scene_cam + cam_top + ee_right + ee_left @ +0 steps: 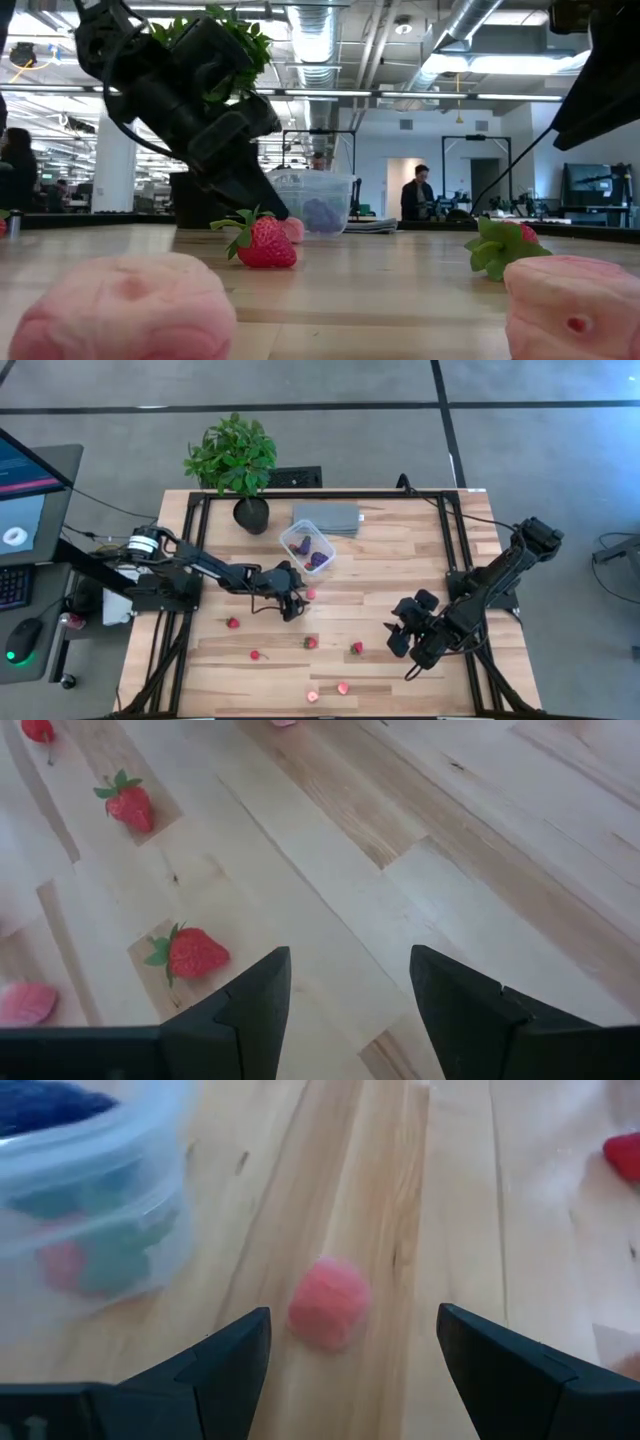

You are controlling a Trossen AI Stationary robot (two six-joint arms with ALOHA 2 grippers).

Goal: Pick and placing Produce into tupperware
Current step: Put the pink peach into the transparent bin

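The left gripper (296,600) hangs open over a pink fruit piece (311,594), bare wood on both sides; the tupperware (307,547) stands close beyond it, the potted plant (236,465) and grey slab (327,518) behind; scattered strawberries (310,642) dot the front; the right gripper (400,628) has open board around.

In the left wrist view the tupperware (85,1200) is blurred and cut by the edge, its contents only blue and red smears. The pink piece (328,1302) beside it is too soft to identify. In the low view the left arm hides part of the tupperware (318,200), and two pink pieces (125,305) near the camera are cut off.
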